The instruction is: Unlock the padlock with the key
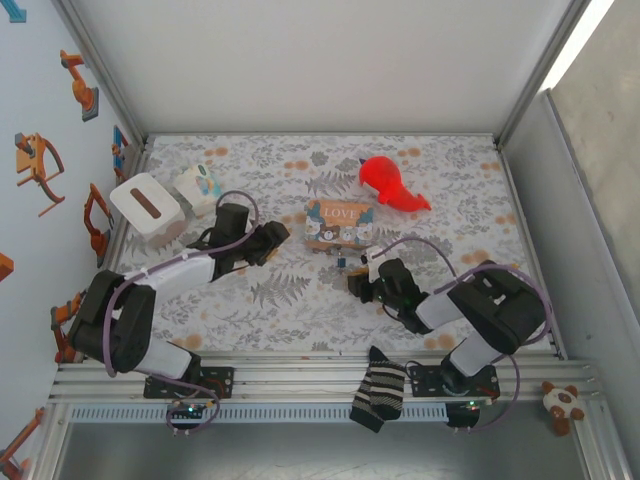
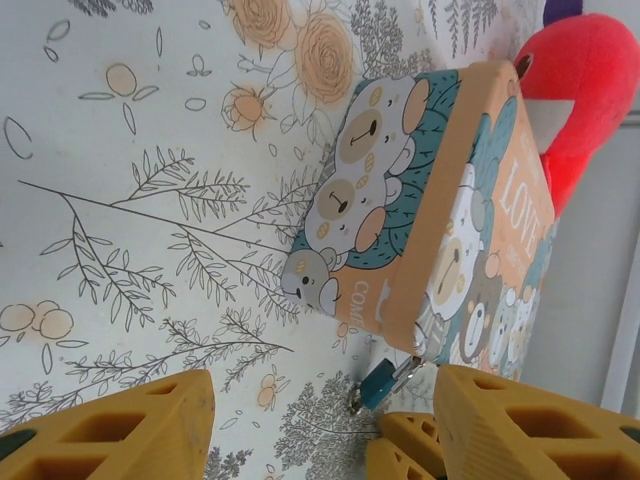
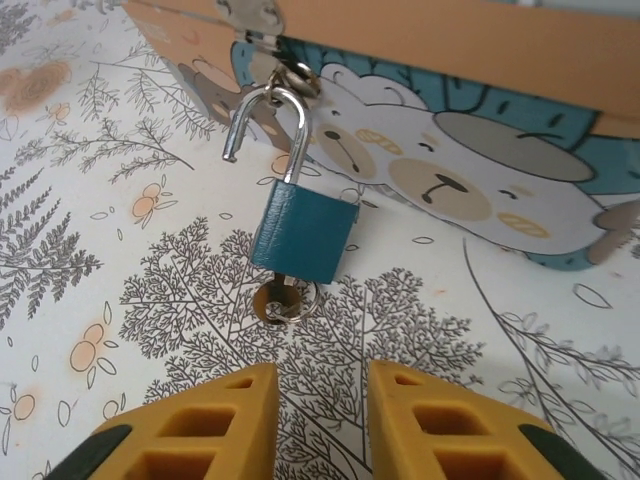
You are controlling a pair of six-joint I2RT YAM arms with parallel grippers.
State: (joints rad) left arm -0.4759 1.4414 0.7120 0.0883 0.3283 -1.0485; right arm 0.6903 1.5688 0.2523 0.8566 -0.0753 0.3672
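Observation:
The padlock is a small blue block hanging by its silver shackle from the hasp of the "LOVE" tin. One end of the shackle stands free of the body. The key, with a thin ring on it, sticks out of the padlock's underside and rests on the tablecloth. My right gripper sits just short of the key, open, with nothing between its yellow fingers. My left gripper is open to the left of the tin, and the padlock hangs beyond its fingertips, untouched. From above, both grippers flank the tin.
A red plush toy lies behind the tin. A white tissue box and a small white toy stand at the back left. A striped sock hangs over the front rail. Metal frame walls close in both sides.

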